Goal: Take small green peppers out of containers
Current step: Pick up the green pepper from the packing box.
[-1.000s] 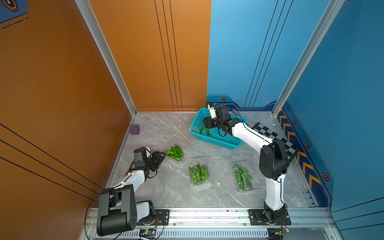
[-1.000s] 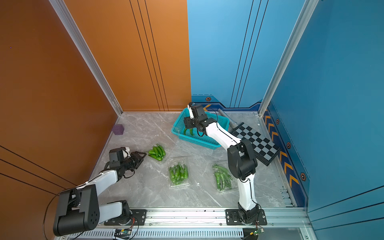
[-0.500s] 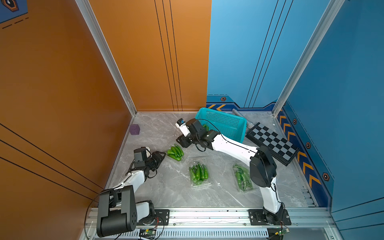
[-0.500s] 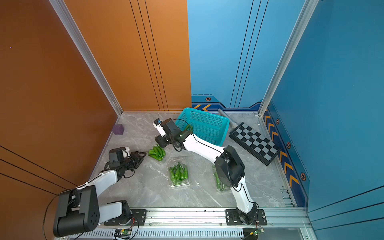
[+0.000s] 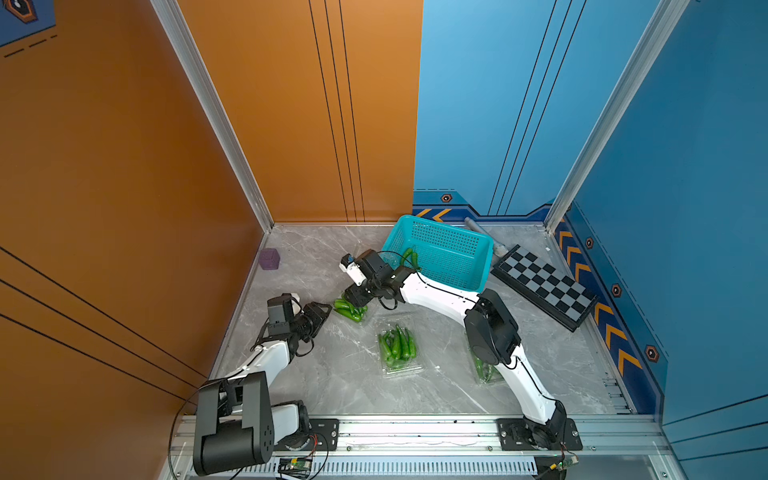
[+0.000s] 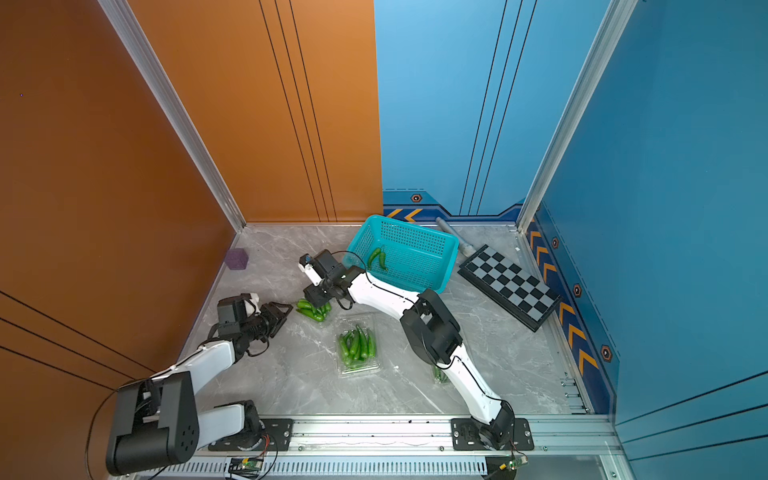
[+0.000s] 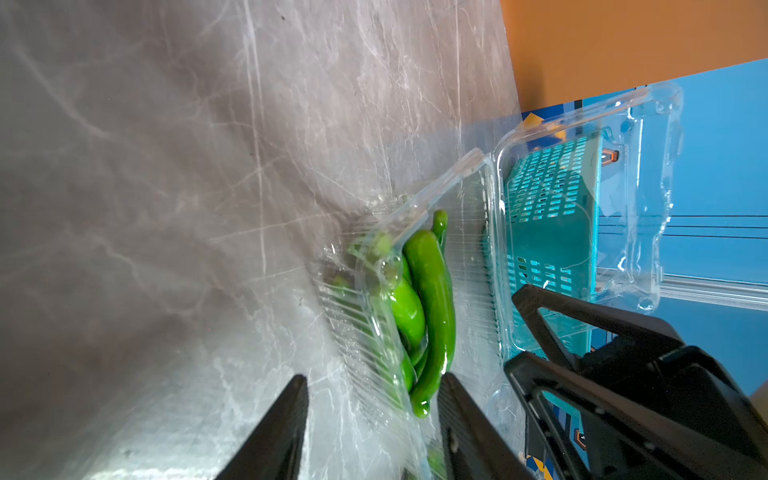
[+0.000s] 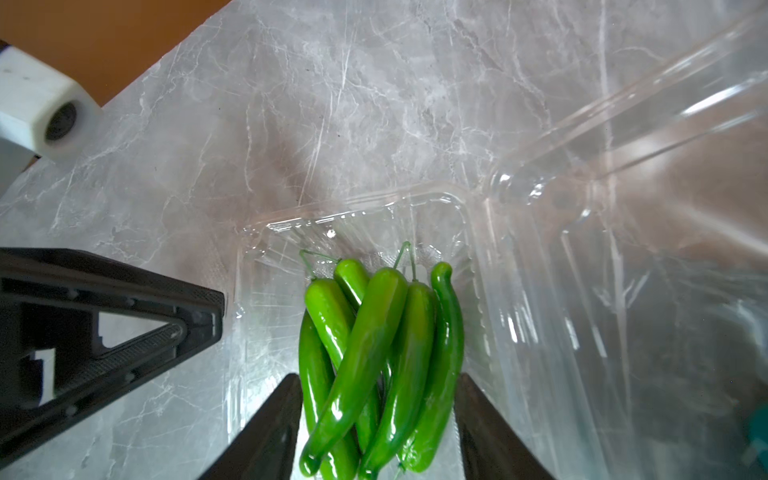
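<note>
My right pincer (image 8: 378,376) hung spread over the open clamshell tray (image 8: 266,249), its fingers (image 8: 270,436) flanking the bunch of small green peppers (image 8: 365,332) lying inside; whether they pinched it I could not tell. That tray sat on the desk (image 5: 332,374) beside the teal basket (image 5: 444,249), toward the orange wall (image 5: 291,124). My left pincer (image 7: 372,377) stood spread at the tray's edge farther from the basket. Two peppers (image 6: 377,257) lay in the basket. A second filled tray (image 5: 399,372) lay on the basket's rail (image 5: 415,432) side, a third tray (image 5: 482,382) partly behind my right arm (image 5: 490,332).
</note>
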Controlling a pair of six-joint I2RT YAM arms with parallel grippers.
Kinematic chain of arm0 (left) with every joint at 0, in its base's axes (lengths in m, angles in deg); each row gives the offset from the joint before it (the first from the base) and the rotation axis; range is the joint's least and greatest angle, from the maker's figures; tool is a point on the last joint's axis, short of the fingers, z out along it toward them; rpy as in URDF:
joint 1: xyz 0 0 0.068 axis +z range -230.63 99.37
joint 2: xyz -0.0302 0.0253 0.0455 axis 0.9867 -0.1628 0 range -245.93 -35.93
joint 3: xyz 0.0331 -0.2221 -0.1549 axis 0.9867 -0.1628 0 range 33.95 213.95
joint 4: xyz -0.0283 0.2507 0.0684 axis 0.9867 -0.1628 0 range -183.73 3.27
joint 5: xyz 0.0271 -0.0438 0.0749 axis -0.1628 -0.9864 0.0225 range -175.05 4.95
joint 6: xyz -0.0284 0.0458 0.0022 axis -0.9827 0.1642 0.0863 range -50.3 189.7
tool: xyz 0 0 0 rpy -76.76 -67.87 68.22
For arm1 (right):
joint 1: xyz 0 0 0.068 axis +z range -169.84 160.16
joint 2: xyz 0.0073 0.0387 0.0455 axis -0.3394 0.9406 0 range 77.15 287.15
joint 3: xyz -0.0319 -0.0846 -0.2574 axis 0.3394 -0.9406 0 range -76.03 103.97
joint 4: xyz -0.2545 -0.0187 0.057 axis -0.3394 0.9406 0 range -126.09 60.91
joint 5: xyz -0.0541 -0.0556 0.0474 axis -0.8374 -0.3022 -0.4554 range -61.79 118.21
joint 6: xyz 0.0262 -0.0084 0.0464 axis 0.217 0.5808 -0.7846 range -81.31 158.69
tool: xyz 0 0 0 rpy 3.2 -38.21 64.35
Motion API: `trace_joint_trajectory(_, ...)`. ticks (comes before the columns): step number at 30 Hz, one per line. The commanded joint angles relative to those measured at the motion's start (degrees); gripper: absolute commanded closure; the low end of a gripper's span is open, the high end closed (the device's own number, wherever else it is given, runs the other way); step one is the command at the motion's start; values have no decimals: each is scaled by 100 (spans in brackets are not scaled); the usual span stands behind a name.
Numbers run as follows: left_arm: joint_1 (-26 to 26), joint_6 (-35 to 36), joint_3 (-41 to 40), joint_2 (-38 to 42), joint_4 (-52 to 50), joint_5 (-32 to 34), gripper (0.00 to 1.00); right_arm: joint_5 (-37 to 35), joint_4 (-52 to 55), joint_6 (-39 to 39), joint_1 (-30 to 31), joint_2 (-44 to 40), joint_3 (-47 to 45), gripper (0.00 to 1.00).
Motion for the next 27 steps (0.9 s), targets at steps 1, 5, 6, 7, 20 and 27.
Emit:
trace_joint_trajectory(1, -28, 134, -101, 95, -112, 14, 47, 116, 246, -101, 76, 185, 212, 39)
trace_joint_trajectory(5, -23, 147, -89, 84, -112, 10, 47, 109, 274, -114, 93, 322, 294, 42)
trace_joint_trajectory(6, -27, 151, -92, 85, -108, 9, 47, 108, 276, -119, 98, 337, 299, 43)
trace_joint_trajectory(7, -24, 151, -96, 84, -113, 4, 47, 109, 275, -108, 98, 367, 311, 43)
trace_joint_trajectory(20, -14, 169, -84, 80, -108, 4, 47, 122, 347, -122, 99, 650, 505, 59)
trace_joint_trajectory(27, -16, 158, -86, 75, -110, -2, 47, 258, 472, -165, 72, 816, 659, 61)
